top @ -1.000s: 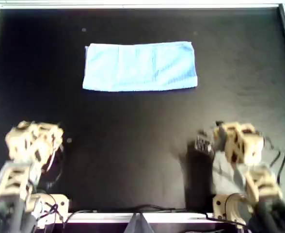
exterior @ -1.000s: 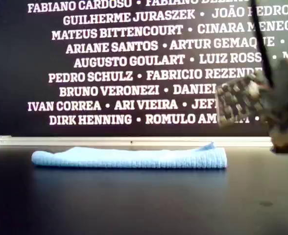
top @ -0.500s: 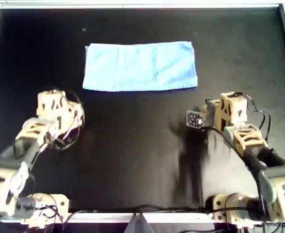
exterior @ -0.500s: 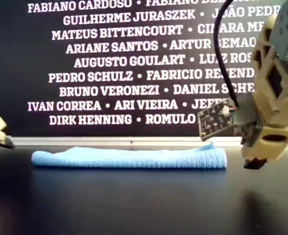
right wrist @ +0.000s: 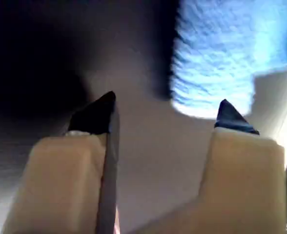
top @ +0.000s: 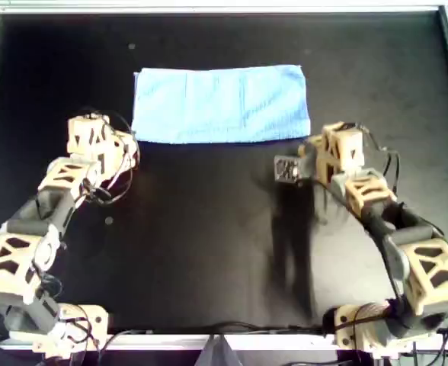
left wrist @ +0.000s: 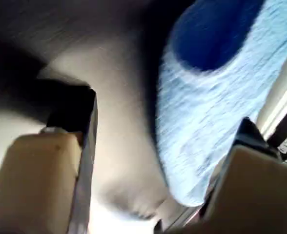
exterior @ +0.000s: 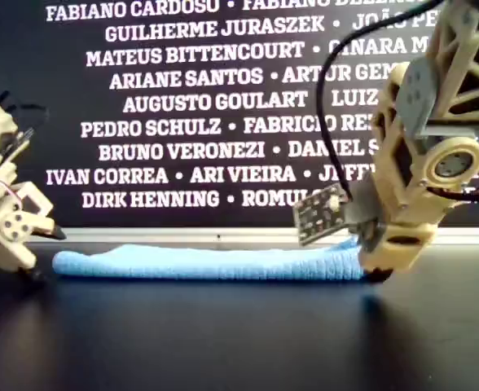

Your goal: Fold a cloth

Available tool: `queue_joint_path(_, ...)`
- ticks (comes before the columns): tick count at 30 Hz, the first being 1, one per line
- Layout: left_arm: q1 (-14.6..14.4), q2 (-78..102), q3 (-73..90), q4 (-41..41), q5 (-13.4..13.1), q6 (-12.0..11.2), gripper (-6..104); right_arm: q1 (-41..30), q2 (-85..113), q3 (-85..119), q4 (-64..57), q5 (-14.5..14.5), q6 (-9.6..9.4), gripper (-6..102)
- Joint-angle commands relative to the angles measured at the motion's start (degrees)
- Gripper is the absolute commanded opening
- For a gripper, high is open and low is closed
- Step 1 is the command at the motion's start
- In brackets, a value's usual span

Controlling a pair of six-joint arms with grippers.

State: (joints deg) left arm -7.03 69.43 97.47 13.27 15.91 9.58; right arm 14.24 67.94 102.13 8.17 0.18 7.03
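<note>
Cloth [top: 221, 104]: light blue, folded into a long flat band, lying at about 12 o'clock on the black table [top: 209, 244], with its long edges running across the overhead view.
Cloth, side on: in the exterior view it is a low, thick strip [exterior: 207, 263] flat on the table, in front of the white rail [exterior: 182, 235] and the dark wall of white lettering [exterior: 182, 106].
Arm at 8 o'clock [top: 94, 145]: its tip sits just beside the near corner of the cloth on the overhead view's left, apart from the fabric.
Arm at 4 o'clock [top: 338, 152]: its tip is close to the near corner on the overhead view's right; in the exterior view its lower end is right at that end of the strip, and I cannot tell whether it touches.
Which arm is which: the wrist views do not settle it, since each shows a cloth corner.
My first pincer [left wrist: 163, 126]: jaws spread wide and nothing held; a rounded cloth corner [left wrist: 202, 126] fills the space towards one finger, with bare table beside the other.
My second pincer [right wrist: 165, 114]: jaws wide apart and empty; a blurred cloth corner [right wrist: 216, 63] lies just ahead of one fingertip [right wrist: 229, 114].
</note>
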Motion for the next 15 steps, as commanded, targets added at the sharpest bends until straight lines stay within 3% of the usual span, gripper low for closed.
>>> queue_joint_path(1,-1.23,-0.35,-5.89,-1.23,-0.26,0.35,99,0.44,0.7,-6.59,-2.55,-0.53,0.26,80)
queue_joint_path(15,-1.32,-10.63,-15.91,-1.14,-0.18,0.26,99,0.44,-6.59,-16.44,-1.23,-0.53,0.26,80)
